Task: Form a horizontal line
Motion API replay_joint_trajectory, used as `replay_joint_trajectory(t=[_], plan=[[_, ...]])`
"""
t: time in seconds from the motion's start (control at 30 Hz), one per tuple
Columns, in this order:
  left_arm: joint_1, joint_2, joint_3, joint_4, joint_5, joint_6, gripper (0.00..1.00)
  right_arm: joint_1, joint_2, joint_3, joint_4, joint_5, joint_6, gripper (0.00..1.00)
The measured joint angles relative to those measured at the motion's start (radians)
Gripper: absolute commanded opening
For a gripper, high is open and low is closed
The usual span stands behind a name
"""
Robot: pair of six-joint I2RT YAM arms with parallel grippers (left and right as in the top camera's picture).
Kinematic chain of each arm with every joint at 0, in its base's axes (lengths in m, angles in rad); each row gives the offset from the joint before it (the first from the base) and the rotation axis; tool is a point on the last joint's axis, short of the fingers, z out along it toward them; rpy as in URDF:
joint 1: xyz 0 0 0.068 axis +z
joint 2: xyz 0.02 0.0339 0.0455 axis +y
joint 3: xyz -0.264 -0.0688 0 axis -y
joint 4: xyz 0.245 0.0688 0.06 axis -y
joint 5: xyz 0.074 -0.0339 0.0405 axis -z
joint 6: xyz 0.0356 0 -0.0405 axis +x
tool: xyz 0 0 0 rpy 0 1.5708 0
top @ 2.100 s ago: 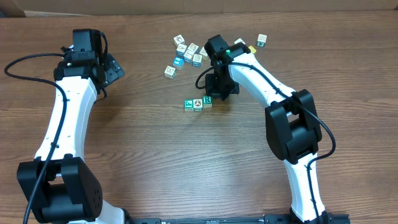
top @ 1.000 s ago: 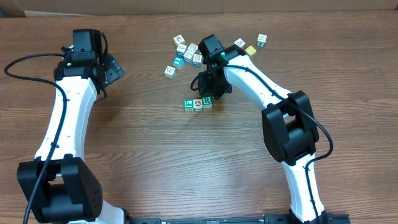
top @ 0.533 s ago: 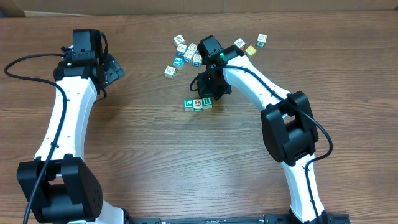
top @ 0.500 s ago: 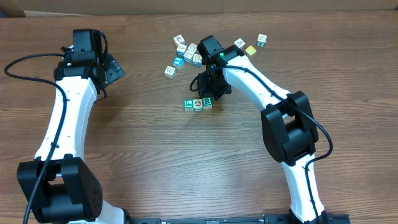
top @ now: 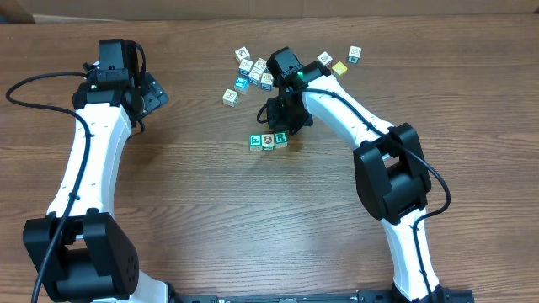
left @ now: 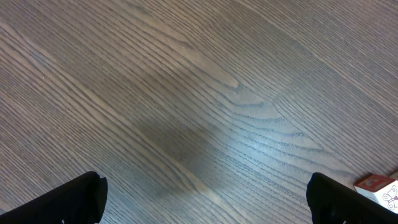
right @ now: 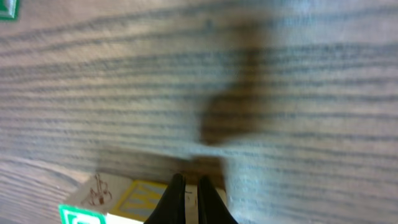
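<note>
**Right pincer clenched, parked at the R end of the row**

Nearest me, the table is open wood from the arm bases up to the row, so there is ample room to sweep. The horizontal line sits mid-table: three touching cubes, green-faced, dark round mark, green R, roughly level.

The right gripper hangs just behind the R end. Whether it touches I cannot tell from overhead. Its wrist view shows the fingers pressed against each other, with a yellowish cube face just beside them. That is probably the row's, but the blur forbids certainty. Against two seconds ago it has slid left toward the row, with no change over the last half second.

The left gripper sits well apart at left, fingers spread wide. Farther back, loose cubes crowd near the far table edge.
</note>
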Motion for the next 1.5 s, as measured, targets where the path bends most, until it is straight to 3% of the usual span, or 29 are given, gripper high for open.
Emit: replay_joint_trajectory(t=[0.33, 0.63, 1.5], plan=[[0.000, 0.000, 0.000, 0.000, 0.000, 0.000, 1.00, -0.008, 0.000, 0.000, 0.029, 0.097, 0.043, 0.08], [0.000, 0.000, 0.000, 0.000, 0.000, 0.000, 1.00, -0.028, 0.000, 0.000, -0.064, 0.127, 0.071, 0.08], [0.000, 0.000, 0.000, 0.000, 0.000, 0.000, 1.00, -0.026, 0.000, 0.000, -0.182, 0.033, 0.077, 0.08]])
